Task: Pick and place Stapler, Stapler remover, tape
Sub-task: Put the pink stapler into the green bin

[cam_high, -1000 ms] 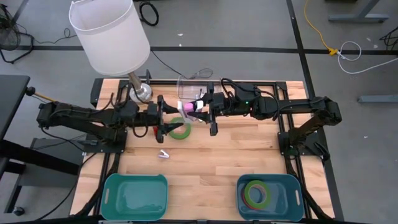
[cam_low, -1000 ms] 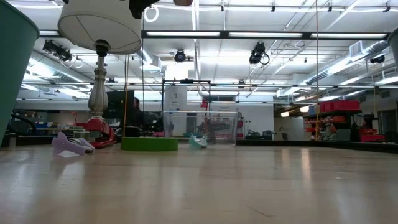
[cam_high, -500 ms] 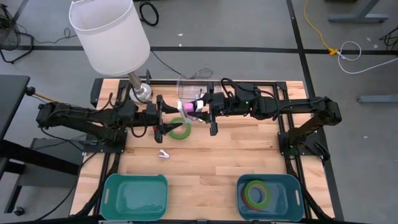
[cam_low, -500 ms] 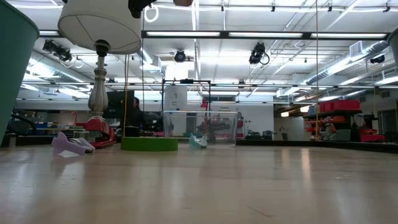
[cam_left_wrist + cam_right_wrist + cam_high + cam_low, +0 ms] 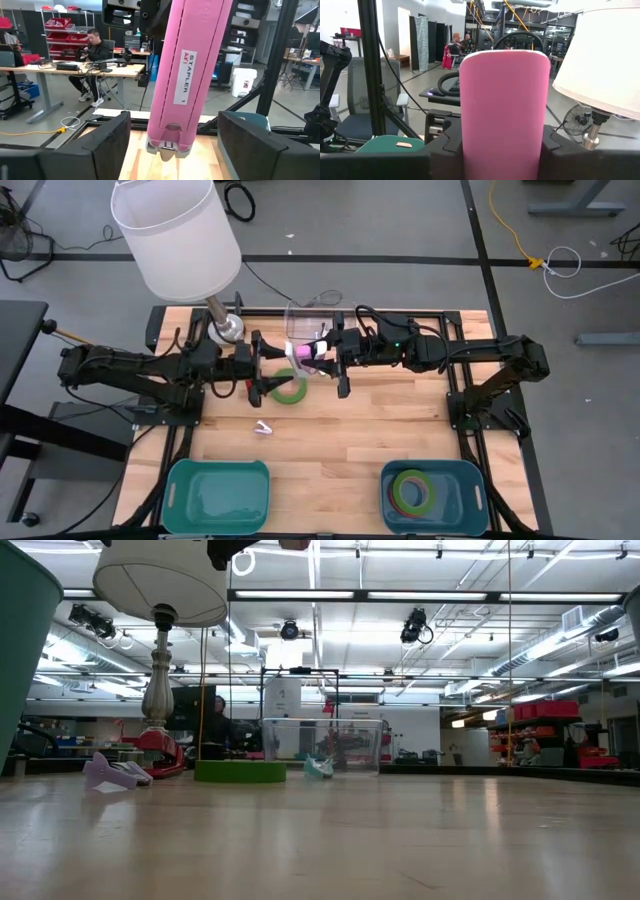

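My right gripper (image 5: 326,360) holds a pink stapler (image 5: 306,352) in the air over the table's far middle; its labelled long face is toward my left gripper (image 5: 270,370). The left gripper is open, with a finger on either side of the stapler and a gap on both sides (image 5: 172,147). A green tape ring (image 5: 290,388) lies flat on the table under the two grippers. A lilac stapler remover (image 5: 263,427) lies nearer the front. Green and red-pink tape rings (image 5: 412,490) lie in the right bin. My right gripper pinches the pink stapler between its two fingers (image 5: 445,145), one on each long side (image 5: 470,150). It comes in level from the table's right, with the fingers lying across the stapler. The stapler is lifted clear and stands roughly upright between the two grippers.
A lamp with a white shade (image 5: 178,235) stands at the far left. A clear box (image 5: 310,328) sits behind the grippers, and a red stapler (image 5: 160,752) lies near the lamp's base. An empty teal bin (image 5: 218,495) sits front left and a teal bin (image 5: 470,480) front right. People sit beyond the table.
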You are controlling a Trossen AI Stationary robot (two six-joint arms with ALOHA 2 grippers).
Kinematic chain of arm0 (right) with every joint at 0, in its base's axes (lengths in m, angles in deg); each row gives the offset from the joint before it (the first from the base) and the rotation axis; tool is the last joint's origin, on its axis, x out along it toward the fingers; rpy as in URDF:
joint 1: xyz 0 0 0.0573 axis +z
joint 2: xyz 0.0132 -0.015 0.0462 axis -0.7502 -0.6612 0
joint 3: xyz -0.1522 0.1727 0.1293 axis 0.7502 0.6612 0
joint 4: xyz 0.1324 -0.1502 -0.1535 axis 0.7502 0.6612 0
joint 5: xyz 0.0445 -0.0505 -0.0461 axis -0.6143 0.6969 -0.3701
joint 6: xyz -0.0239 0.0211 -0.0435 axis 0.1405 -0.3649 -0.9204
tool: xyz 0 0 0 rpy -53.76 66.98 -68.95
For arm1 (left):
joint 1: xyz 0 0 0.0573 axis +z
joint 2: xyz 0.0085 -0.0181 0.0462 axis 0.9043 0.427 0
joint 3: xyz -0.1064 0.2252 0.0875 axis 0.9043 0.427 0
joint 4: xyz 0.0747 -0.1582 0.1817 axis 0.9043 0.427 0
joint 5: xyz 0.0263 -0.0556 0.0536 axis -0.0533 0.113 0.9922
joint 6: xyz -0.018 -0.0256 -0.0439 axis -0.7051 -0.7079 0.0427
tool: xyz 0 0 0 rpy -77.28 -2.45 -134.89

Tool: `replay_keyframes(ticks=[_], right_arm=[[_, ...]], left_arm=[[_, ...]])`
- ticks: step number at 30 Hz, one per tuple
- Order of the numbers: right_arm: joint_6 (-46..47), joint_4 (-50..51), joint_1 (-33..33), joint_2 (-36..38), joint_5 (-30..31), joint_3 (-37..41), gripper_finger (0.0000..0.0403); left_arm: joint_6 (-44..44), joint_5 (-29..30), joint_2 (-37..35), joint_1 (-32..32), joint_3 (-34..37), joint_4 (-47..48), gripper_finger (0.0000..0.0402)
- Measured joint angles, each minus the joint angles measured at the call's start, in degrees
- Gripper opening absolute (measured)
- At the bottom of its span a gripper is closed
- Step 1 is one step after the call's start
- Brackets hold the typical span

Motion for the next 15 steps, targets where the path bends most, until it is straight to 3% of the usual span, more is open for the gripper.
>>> replay_keyframes(ticks=[5,15], right_arm=[[0.0,0.0,0.0,0.0,0.0,0.0,0.0130],[1.2,0.1,0.0,0.0,0.0,0.0,0.0130]], left_arm=[[-1.2,-0.2,0.0,0.0,0.0,-0.1,0.0322],[-1.2,-1.5,3.9,0.0,-0.7,-2.7,0.0320]])
